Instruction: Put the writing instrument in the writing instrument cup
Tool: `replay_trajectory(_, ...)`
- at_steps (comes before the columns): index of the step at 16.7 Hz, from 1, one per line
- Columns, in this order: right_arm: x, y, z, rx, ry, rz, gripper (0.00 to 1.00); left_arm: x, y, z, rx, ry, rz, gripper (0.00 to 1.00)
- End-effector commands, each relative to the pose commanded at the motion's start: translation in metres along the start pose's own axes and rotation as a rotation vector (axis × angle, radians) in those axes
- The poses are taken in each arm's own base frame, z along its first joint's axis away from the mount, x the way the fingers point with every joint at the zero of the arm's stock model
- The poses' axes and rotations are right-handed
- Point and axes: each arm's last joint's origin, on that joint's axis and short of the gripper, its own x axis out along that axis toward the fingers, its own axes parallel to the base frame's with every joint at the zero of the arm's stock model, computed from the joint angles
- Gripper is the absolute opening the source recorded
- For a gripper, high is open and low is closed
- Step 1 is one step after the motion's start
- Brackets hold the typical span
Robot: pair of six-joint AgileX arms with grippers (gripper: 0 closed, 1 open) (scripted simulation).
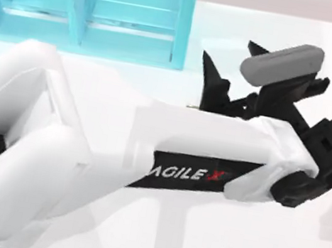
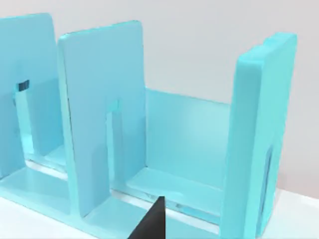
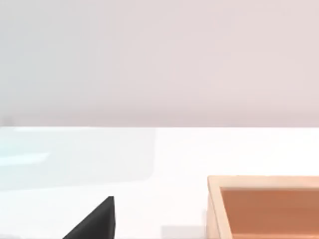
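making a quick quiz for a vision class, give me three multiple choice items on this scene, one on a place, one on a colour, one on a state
1. In the top view, where does the turquoise shelf unit stand?
A. far edge, left
B. near edge, right
C. middle of the table

2. What colour is the open box in the right wrist view?
A. green
B. tan-orange
C. black

3. How do the shelf unit's dividers stand?
A. lying flat
B. tipped over sideways
C. upright

Answers:
1 A, the shelf unit sits along the far left edge, with the left claw just to its right.
2 B, the box has a pale tan rim and an orange-brown inside.
3 C, the dividers rise straight from the base in the left wrist view.
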Motion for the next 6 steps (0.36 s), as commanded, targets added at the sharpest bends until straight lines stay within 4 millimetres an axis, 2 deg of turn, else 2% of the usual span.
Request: replay_trajectory(6,0.0000,0.0000,0.0000,0.000,0.000,0.000,1.00,0.0000,0.0000,0.0000,0.000,0.000,0.000,1.00)
